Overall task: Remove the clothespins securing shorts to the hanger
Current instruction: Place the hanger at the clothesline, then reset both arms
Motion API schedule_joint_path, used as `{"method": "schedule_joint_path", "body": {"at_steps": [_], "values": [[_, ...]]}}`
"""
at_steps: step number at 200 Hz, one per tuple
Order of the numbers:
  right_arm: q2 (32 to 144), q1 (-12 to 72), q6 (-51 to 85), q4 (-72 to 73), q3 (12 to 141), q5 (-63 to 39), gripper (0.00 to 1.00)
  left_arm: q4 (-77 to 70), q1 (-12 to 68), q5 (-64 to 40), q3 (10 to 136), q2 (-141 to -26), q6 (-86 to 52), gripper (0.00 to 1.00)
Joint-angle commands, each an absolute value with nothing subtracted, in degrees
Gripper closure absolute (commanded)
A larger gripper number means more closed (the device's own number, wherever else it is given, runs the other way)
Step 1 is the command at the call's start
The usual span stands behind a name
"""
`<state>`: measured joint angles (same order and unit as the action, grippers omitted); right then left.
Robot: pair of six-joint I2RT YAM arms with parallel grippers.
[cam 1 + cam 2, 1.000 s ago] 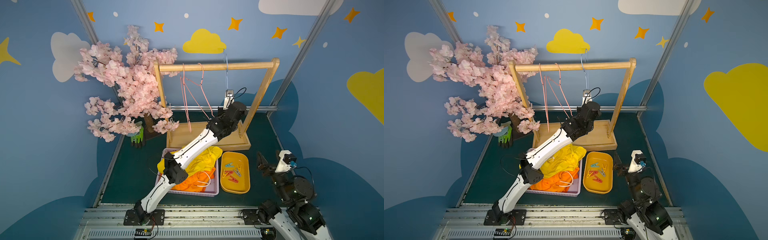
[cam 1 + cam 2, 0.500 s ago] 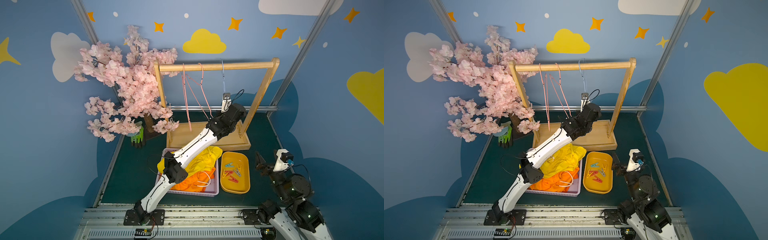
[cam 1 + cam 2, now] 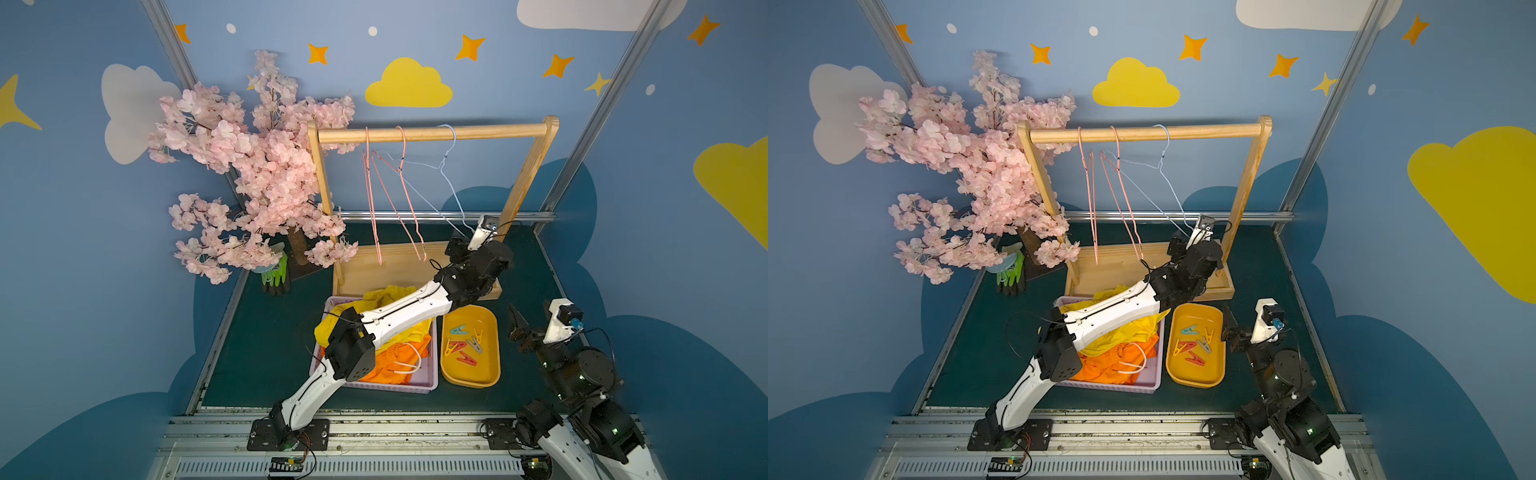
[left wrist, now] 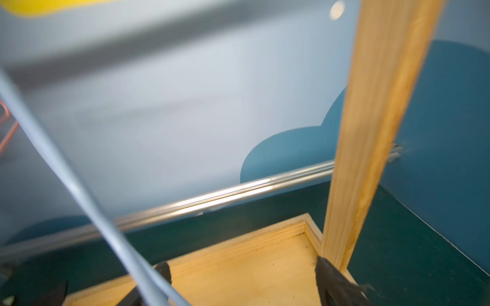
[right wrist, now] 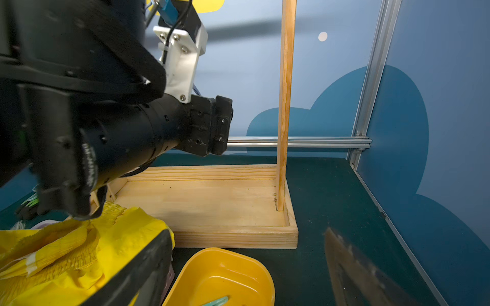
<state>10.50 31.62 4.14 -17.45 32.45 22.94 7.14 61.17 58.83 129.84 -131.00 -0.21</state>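
The left gripper [image 4: 244, 283] stands wide open with nothing between its fingers [image 4: 164, 270]. It reaches over the wooden base [image 3: 395, 266] of the clothes rack [image 3: 436, 134]. In the left wrist view the pale blue hanger [image 4: 79, 190] crosses just in front of one finger; whether wire and finger touch cannot be told. The other finger is clear of the rack's post [image 4: 371, 132]. In both top views the lower corner of this hanger hangs right by the gripper, and two pink hangers [image 3: 399, 199] hang from the rail at its 10 o'clock.

The clothespins [image 3: 463, 343] lie loose in a yellow tray [image 3: 492, 328] on the green table [image 3: 270, 332]: teal, grey, two red and two yellow. From the left gripper they are at 6 o'clock, well apart from its fingers.

The right gripper [image 3: 530, 322] is also spread wide and holds nothing. It hangs just beside the tray, with the clothespins at its 9 o'clock, well below its fingers.

The shorts [image 3: 399, 365] are heaped in a lilac basket [image 3: 432, 384] at the tray's 9 o'clock, yellow over orange, with a white drawstring showing. The left arm passes over them. They are clear of both grippers' fingers.
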Motion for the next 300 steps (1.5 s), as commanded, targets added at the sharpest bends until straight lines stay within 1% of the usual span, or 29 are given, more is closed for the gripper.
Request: {"method": "schedule_joint_path", "body": {"at_steps": [1, 30, 39, 49, 61, 85, 99, 115, 145, 160, 179, 205, 227, 251, 264, 275, 282, 291, 300], "values": [[9.1, 31.6, 4.7, -17.5, 32.3, 22.9, 0.10, -8.7, 62.4, 61.6, 124.6, -124.0, 11.1, 0.13], [8.2, 31.6, 4.3, -18.5, 32.0, 23.9, 0.10, -17.8, 64.7, 58.5, 110.0, -115.3, 15.9, 0.09], [8.0, 31.6, 4.2, -18.9, 32.1, 24.0, 0.10, -21.8, 65.7, 55.2, 103.5, -111.8, 18.0, 0.08], [8.0, 31.6, 4.1, -19.4, 32.2, 24.2, 0.10, -26.8, 66.8, 51.4, 95.4, -107.5, 19.4, 0.03], [8.6, 31.6, 4.3, -20.0, 32.4, 24.5, 0.10, -30.6, 67.4, 46.0, 86.3, -102.1, 19.2, 0.01], [10.9, 31.6, 5.9, -19.9, 32.3, 25.9, 0.10, -33.5, 67.4, 37.4, 72.2, -91.9, 15.1, 0.00], [12.6, 31.6, 6.7, -18.4, 31.5, 25.8, 0.10, -35.6, 67.4, 30.9, 65.0, -86.7, 15.3, 0.00], [15.1, 31.6, 7.7, -16.3, 30.6, 25.7, 0.10, -38.1, 67.4, 26.0, 57.7, -81.4, 16.4, 0.00], [21.2, 31.4, 9.3, -10.9, 28.6, 28.0, 0.10, -42.3, 67.4, 25.8, 47.1, -72.3, 18.0, 0.00], [25.6, 30.6, 8.6, -7.5, 27.5, 29.0, 0.10, -41.6, 67.2, 27.6, 42.9, -67.1, 17.7, 0.00], [31.7, 27.9, 9.5, -4.1, 27.2, 28.3, 0.10, -39.6, 65.5, 26.2, 37.7, -60.5, 17.5, 0.00], [38.1, 21.6, 13.1, 0.6, 26.2, 24.8, 0.10, -33.5, 61.4, 30.8, 33.2, -52.6, 13.2, 0.00], [42.5, 14.3, 15.8, 4.3, 24.3, 21.0, 0.10, -36.1, 56.6, 34.9, 25.6, -45.7, 11.0, 0.00], [46.0, 8.9, 16.3, 7.4, 21.6, 23.0, 0.10, -42.7, 49.6, 34.5, 15.8, -39.1, 16.8, 0.00], [47.5, 7.5, 15.7, 9.1, 20.4, 24.5, 0.10, -44.2, 46.1, 38.2, 12.4, -37.0, 21.4, 0.00], [48.8, 6.8, 16.4, 9.2, 20.0, 24.9, 0.10, -44.8, 41.5, 42.2, 10.0, -35.8, 20.2, 0.00], [50.1, 6.5, 13.2, 10.1, 19.9, 23.7, 0.10, -45.2, 38.0, 42.8, 8.0, -35.2, 17.7, 0.00], [52.2, 6.5, 8.6, 11.8, 19.6, 22.4, 0.10, -45.7, 33.3, 41.1, 5.1, -34.4, 13.5, 0.00], [55.0, 6.4, 7.6, 14.7, 19.0, 22.2, 0.10, -46.0, 27.5, 37.2, 2.4, -33.7, 9.0, 0.00]]}}
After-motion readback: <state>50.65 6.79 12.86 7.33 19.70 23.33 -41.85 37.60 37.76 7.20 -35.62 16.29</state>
